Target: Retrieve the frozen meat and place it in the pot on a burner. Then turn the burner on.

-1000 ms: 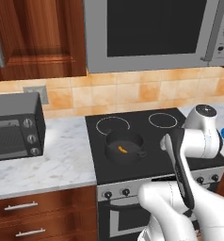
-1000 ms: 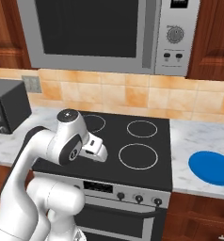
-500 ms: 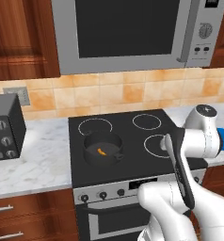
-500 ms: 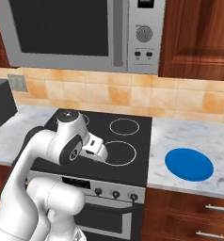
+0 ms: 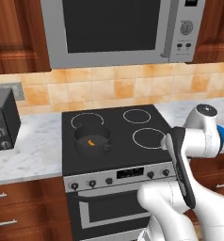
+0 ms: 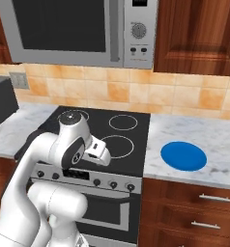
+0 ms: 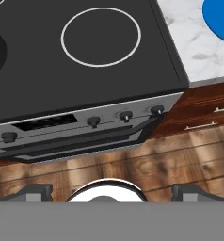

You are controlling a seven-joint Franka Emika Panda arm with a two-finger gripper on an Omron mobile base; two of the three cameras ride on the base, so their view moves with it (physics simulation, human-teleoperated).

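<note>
Left base view sets out the job from left to right: the pot (image 5: 92, 140) sits on the front-left burner of the stove (image 5: 123, 153), with the frozen meat (image 5: 91, 142) lying inside it as a small orange curl. So the meat looks placed, and the step in hand is judged to be turning that burner on. A row of knobs (image 5: 92, 183) runs along the stove's front edge. The gripper (image 7: 112, 192) hangs before the stove with jaws spread fully, holding nothing. To do this well, it should pick the knob matching the front-left burner, come square onto it, close, then twist.
</note>
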